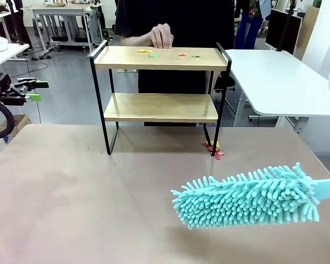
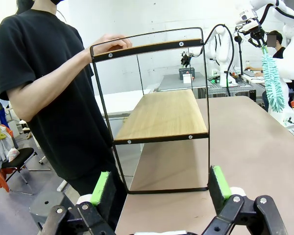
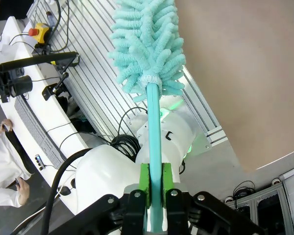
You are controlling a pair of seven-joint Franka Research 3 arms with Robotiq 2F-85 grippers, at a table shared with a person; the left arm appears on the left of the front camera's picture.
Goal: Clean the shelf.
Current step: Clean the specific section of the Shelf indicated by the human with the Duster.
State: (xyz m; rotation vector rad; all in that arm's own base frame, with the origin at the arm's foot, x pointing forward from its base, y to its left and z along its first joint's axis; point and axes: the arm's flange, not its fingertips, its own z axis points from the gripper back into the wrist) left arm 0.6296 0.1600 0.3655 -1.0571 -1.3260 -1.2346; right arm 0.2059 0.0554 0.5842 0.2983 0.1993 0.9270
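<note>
right wrist view, right claw (image 3: pixel 155 182) clamps duster handle (image 3: pixel 153 122)

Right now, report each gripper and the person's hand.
Left gripper: open, empty.
Right gripper: shut on the fluffy turquoise microfibre duster, at its handle.
Person's hand: on top of the black-framed two-tier wooden shelf.

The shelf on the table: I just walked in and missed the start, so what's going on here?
The right gripper is shut on the handle of a teal duster, its head over the table, short of the shelf. The left gripper is open, empty, facing the shelf's end. A person's hand rests on the top board, where coloured scraps lie; more scraps lie by one leg.
</note>
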